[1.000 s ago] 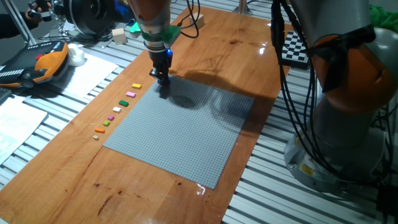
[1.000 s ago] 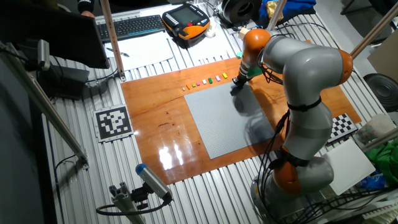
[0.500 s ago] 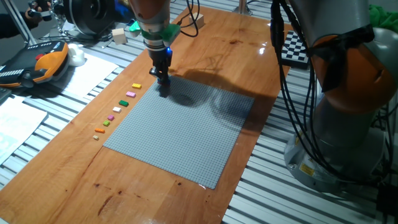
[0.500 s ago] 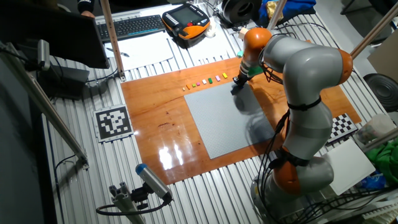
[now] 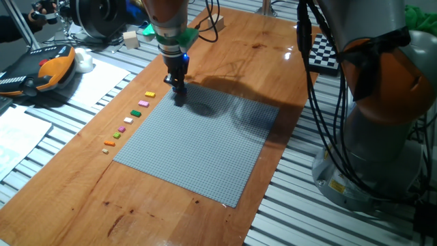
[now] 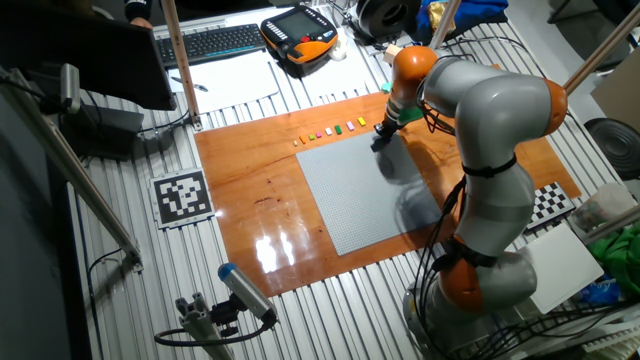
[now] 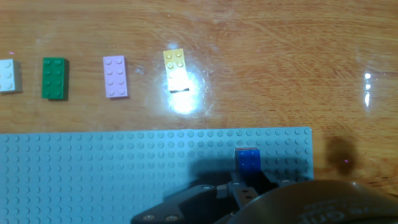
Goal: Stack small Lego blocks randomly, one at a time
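Observation:
My gripper [image 5: 180,102] [image 6: 377,145] [image 7: 239,183] stands with its tips down on the far corner of the grey baseplate [image 5: 205,150] [image 6: 350,190] [image 7: 93,174]. It is shut on a blue Lego block [image 7: 249,160], which rests on the studs; the block's near end is hidden by the fingers. Several loose Lego blocks lie in a row on the wood beside the plate: yellow [image 5: 149,94] [image 7: 175,68], pink [image 5: 143,104] [image 7: 115,76], green [image 5: 136,113] [image 7: 55,78], white [image 5: 128,120] [image 7: 7,76] and orange [image 5: 109,143].
An orange teach pendant [image 5: 48,72] [image 6: 298,28] and papers lie beyond the table's left edge. A checkerboard [image 5: 324,51] [image 6: 548,200] sits at the far right corner. The arm's base [image 5: 382,137] stands right of the table. A wooden cube [image 5: 130,39] lies behind the gripper.

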You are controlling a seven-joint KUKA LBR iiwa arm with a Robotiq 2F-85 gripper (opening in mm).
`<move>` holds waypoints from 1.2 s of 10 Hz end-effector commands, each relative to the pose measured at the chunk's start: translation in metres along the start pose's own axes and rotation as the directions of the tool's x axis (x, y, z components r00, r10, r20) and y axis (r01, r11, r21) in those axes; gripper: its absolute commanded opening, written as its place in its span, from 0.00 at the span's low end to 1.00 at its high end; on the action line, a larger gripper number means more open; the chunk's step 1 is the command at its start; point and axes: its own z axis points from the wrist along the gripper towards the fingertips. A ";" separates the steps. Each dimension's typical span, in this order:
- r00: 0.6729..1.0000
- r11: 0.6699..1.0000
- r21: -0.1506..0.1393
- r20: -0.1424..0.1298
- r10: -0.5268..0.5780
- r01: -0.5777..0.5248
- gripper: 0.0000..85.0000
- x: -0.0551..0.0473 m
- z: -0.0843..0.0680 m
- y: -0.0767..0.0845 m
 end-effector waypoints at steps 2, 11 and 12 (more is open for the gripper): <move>1.000 1.000 -0.002 -0.005 0.008 -0.008 0.00 0.002 0.001 0.000; 0.999 0.999 -0.002 -0.007 0.050 -0.050 0.00 0.000 0.000 0.001; 0.999 0.999 0.000 -0.007 0.052 -0.052 0.00 -0.001 0.000 0.001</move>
